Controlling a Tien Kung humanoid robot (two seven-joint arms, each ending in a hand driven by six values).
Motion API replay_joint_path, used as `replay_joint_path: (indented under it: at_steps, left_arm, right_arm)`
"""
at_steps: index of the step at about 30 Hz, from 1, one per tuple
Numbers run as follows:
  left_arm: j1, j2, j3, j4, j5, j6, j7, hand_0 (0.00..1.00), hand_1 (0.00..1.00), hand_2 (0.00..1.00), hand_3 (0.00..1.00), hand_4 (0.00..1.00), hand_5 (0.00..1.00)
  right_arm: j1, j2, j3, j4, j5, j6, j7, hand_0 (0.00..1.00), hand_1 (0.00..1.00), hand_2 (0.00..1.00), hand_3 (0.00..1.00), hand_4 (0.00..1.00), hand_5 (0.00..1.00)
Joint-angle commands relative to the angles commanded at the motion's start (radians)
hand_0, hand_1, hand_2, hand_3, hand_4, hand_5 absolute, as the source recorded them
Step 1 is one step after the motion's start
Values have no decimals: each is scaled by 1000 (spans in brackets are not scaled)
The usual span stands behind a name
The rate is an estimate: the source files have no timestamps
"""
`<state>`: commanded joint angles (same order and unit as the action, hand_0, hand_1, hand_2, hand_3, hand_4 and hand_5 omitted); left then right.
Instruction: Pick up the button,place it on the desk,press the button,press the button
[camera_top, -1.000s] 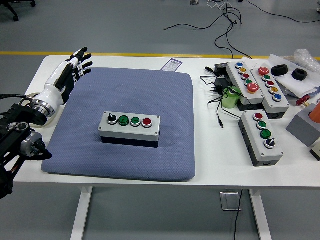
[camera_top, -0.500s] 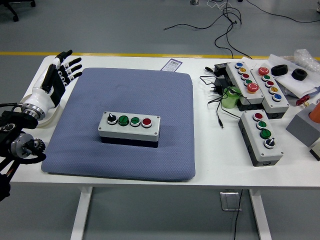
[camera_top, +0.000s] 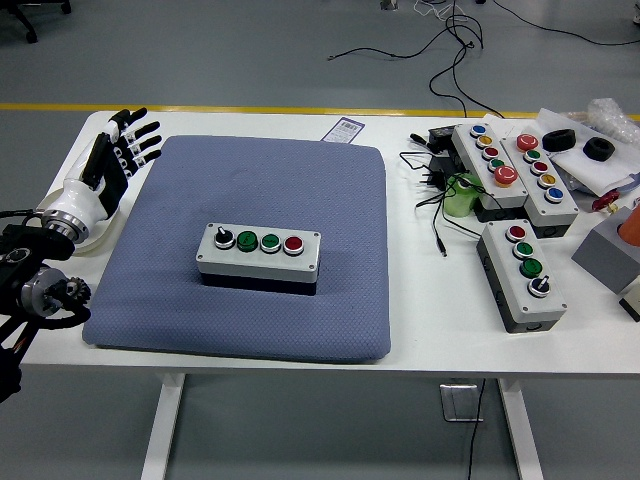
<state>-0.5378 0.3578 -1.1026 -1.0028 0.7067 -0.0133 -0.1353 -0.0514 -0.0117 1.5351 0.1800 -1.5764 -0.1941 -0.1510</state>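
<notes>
A grey button box (camera_top: 259, 252) lies in the middle of the blue-grey mat (camera_top: 250, 150). On its top sit a black knob, two green buttons and a red button (camera_top: 293, 244). My left hand (camera_top: 117, 152) hovers over the table's left edge, beside the mat's far left corner, well away from the box. Its fingers are spread and hold nothing. The right arm does not show.
Three more button boxes (camera_top: 526, 272) stand on the right of the table, with black cables (camera_top: 437, 195), a green object (camera_top: 462, 195) and black rings (camera_top: 599, 148). A paper label (camera_top: 346, 130) lies behind the mat.
My left hand has drawn back to the left, off the mat's corner toward the table's left edge, and has hardly moved in the last half second. The button box has stayed put.
</notes>
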Motion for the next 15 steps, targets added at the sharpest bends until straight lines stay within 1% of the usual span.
replay_joint_path:
  at_steps: [2,15]
  left_arm:
    - [-2,-1,2,-1,3,-1,2,850,885,891,862,576,998]
    - [-2,-4,11,4,9,7,13,851,885,892,855,575,998]
  right_arm:
    - [1,-1,1,0,0,-1,0,525,670,688,623,299,137]
    - [0,-9,10,0,-5,-2,0,520,669,688,622,299,137]
